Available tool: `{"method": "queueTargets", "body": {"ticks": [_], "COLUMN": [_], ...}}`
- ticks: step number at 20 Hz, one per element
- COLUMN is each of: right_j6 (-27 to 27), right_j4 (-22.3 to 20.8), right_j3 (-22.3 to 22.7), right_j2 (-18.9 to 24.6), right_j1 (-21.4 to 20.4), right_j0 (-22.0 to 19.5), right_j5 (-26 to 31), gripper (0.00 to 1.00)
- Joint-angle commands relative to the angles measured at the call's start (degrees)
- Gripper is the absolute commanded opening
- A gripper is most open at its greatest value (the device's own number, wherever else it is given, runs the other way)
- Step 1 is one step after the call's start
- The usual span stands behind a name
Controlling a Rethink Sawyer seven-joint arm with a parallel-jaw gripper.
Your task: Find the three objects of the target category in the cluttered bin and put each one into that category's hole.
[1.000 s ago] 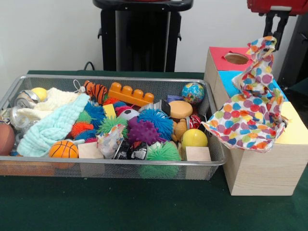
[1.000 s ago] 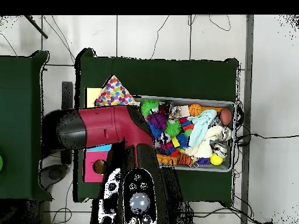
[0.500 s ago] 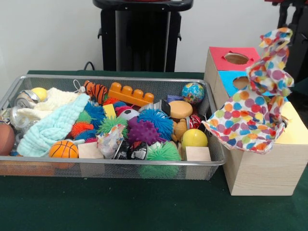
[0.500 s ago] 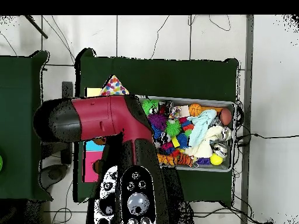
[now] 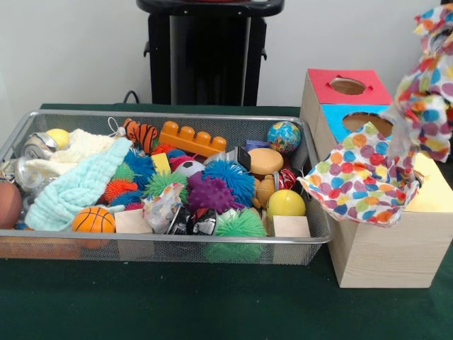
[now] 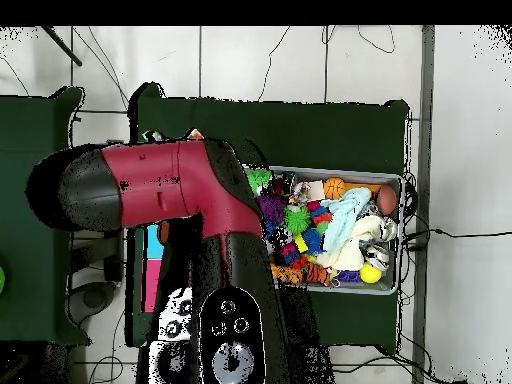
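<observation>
A white dotted cloth (image 5: 364,185) is drawn up in a twisted strand (image 5: 425,78) to the front view's top right corner. A second dotted cloth drapes over the yellow-topped box (image 5: 433,190) and hangs over the box's left edge. The yellow box's hole is hidden under the cloth. The gripper itself is above the picture's edge in the front view, and under the red arm (image 6: 165,190) in the overhead view. The wire mesh bin (image 5: 163,114) holds clutter; no other dotted cloth shows in it. The bin also shows in the overhead view (image 6: 392,180).
The red-topped box's hole (image 5: 348,86) and the blue-topped box's hole (image 5: 368,122) stand open behind the yellow box. In the bin lie a mint-green towel (image 5: 78,188), a cream knitted cloth (image 5: 79,145), an orange brick (image 5: 191,139), spiky balls and a yellow ball (image 5: 286,203).
The gripper has risen and moved right out of the front view, pulling its cloth higher and to the right. The blue box's hole is now uncovered. The arm swung left in the overhead view.
</observation>
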Motion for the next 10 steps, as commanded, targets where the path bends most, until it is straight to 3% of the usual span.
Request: {"method": "queueTargets", "body": {"ticks": [1,4,10], "right_j6": [4.9,4.9,5.6], "right_j4": [0.8,0.5,-0.1], "right_j3": [-3.5,-1.9,6.9], "right_j2": [0.5,0.4,0.2], "right_j1": [-1.3,-0.9,0.6], "right_j0": [-1.1,-1.4,-2.0], "right_j5": [10.9,8.4,-0.8], "gripper": [0.0,0.0,0.0]}}
